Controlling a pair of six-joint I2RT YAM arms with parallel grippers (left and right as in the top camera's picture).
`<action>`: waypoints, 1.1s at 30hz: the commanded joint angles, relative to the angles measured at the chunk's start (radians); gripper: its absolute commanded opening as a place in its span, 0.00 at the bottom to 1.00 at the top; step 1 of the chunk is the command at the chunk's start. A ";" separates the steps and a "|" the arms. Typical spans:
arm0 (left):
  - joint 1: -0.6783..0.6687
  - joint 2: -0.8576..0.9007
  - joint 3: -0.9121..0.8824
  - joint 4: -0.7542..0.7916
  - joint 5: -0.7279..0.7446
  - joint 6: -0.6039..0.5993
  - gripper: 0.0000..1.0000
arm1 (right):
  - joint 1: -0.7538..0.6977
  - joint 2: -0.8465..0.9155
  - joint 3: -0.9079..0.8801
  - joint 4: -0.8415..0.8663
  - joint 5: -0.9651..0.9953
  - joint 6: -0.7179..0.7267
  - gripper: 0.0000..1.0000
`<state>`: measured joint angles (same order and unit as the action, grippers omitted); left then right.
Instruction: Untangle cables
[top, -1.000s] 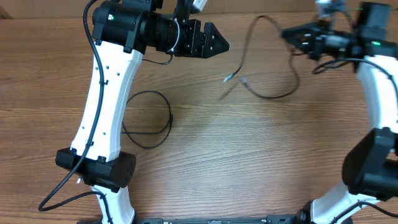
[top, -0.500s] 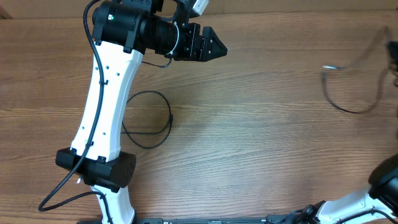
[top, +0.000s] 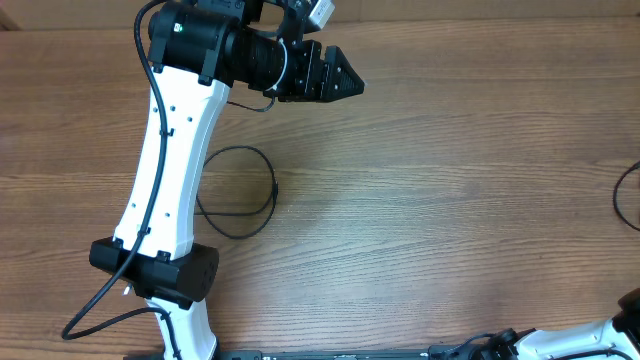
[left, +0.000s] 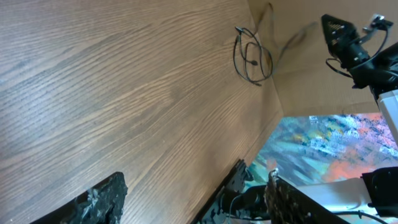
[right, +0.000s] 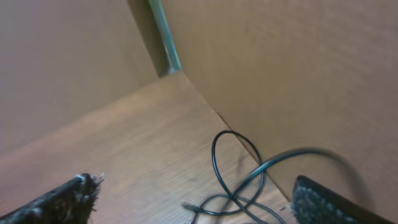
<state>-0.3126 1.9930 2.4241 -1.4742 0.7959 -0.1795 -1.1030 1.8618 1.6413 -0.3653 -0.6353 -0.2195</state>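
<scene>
Item 1. Nearest the arm bases, one looped cable (top: 273, 188) lies flat on the desk (top: 450, 200), just beside the left arm. It forms a single open ring and no other cord crosses it.

Item 2. At the same depth, at the desk's right edge, a second cable (right: 213, 152) lies in a small heap against the cardboard wall (right: 280, 62), well apart from the first. Its own loops cross one another, and one strand shows blurred.

Item 3. The right gripper (right: 196, 182) hangs over that heap with its fingers spread wide and nothing pinched between them. The heap is seen below, in the gap.

Item 4. Farthest out, the left gripper (top: 345, 82) is held above the desk's far side, fingers apart and empty, clear of both cables.

Assessment: the two cords appear separated, so the work remaining is judged to be the second cable's own crossings.

Recommendation:
- The right gripper should lift straight up, so that no finger hooks a loop.
- If it then takes the cord again, it should pinch near a free end, not at a crossing.
- It should draw the cord along the desk away from the wall, slowly enough for the loops to slide open instead of tightening.
- The left gripper should stay off the first cable.
</scene>
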 joint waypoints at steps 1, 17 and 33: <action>0.003 0.002 0.004 -0.012 0.009 0.023 0.72 | 0.014 -0.014 0.003 0.030 -0.217 0.071 1.00; 0.012 -0.021 0.006 -0.037 0.069 0.257 0.48 | 0.398 -0.016 0.003 0.129 -0.817 0.227 1.00; 0.103 -0.316 0.006 -0.215 -0.112 0.340 0.35 | 0.925 -0.069 0.003 -0.084 -0.625 0.090 1.00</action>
<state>-0.2066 1.7378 2.4245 -1.6825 0.7303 0.1310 -0.2371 1.8435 1.6417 -0.4011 -1.3743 -0.0502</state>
